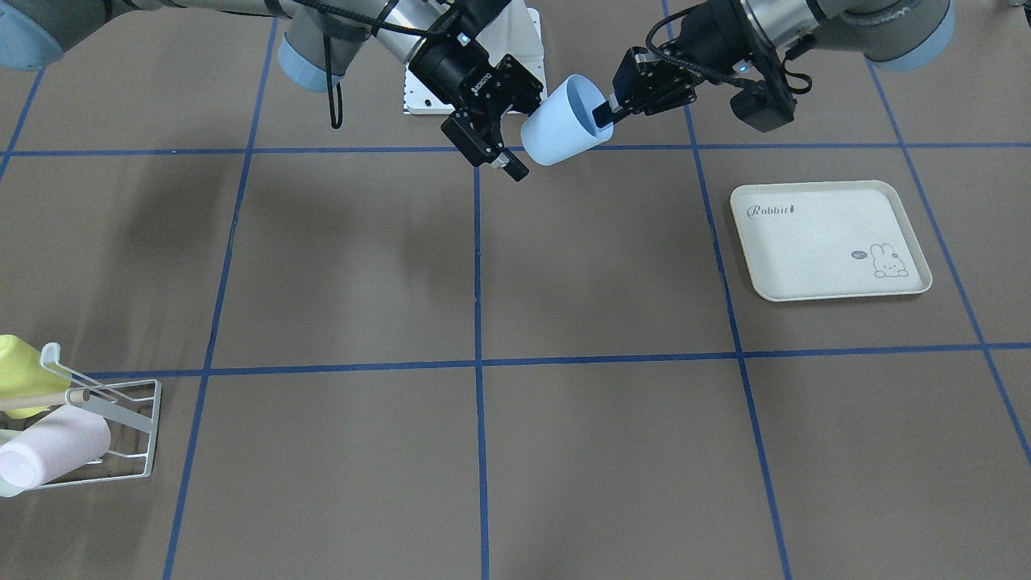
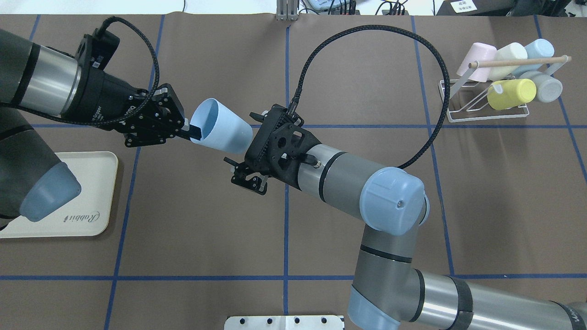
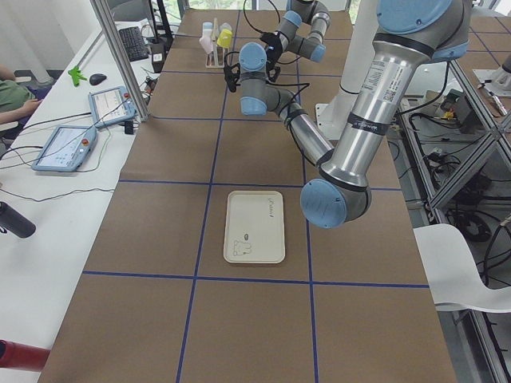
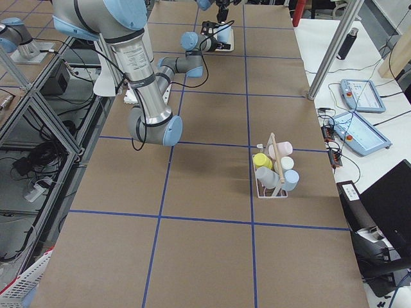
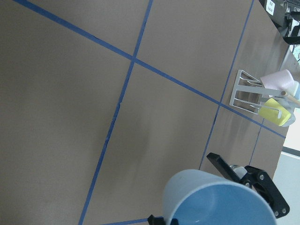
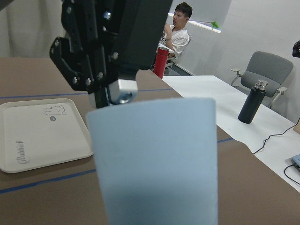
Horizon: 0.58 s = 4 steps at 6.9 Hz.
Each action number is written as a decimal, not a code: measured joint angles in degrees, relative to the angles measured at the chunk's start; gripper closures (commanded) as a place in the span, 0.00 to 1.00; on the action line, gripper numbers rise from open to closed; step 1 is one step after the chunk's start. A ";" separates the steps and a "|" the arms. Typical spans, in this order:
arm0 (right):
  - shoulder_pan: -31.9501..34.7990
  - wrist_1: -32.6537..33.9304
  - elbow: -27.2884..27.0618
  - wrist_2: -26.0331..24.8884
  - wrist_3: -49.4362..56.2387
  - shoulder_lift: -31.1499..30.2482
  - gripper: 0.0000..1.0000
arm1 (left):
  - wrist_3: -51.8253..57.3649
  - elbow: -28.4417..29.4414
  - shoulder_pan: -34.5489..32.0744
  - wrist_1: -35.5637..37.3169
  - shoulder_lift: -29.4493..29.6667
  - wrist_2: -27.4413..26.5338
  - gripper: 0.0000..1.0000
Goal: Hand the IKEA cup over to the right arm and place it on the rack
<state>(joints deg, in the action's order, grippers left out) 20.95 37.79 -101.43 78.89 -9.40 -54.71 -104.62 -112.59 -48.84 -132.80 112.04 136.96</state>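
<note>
1. The right arm reaches away from the rack toward the cup. For this step it should move slowly and straight, so it does not bump the cup.
2. The rack is full of other cups lying on their sides. Later on, the arm will need to find a free prong.
3. The blue cup is far from the rack, up in the air over the table. It is tipped on its side, with its bottom end on the rack side.
4. The left gripper is on the cup's side away from the rack. It pinches the rim, one finger inside and one outside. It should not let go until the other gripper has a firm hold.
5. The right gripper is at the cup's bottom end, spread wide and holding nothing. I cannot tell if it touches the cup. It should slide over the cup's body, then squeeze gently on the middle.
</note>
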 measured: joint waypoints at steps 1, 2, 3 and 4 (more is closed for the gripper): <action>0.00 0.00 0.00 -0.21 0.05 0.03 0.01 | 0.04 0.00 0.62 0.02 0.02 -0.35 1.00; 0.00 0.00 0.01 -0.33 0.09 0.04 0.01 | 0.09 0.00 1.07 0.06 0.02 -0.49 1.00; -0.01 0.01 0.01 -0.39 0.35 0.06 0.01 | 0.11 0.03 1.43 0.08 0.03 -0.57 1.00; -0.12 0.00 0.00 -0.89 0.77 0.10 0.01 | 0.12 0.07 1.69 0.09 0.03 -0.62 1.00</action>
<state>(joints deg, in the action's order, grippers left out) 20.83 37.80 -101.43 78.00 -8.63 -54.62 -104.51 -112.53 -47.15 -132.72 112.07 136.34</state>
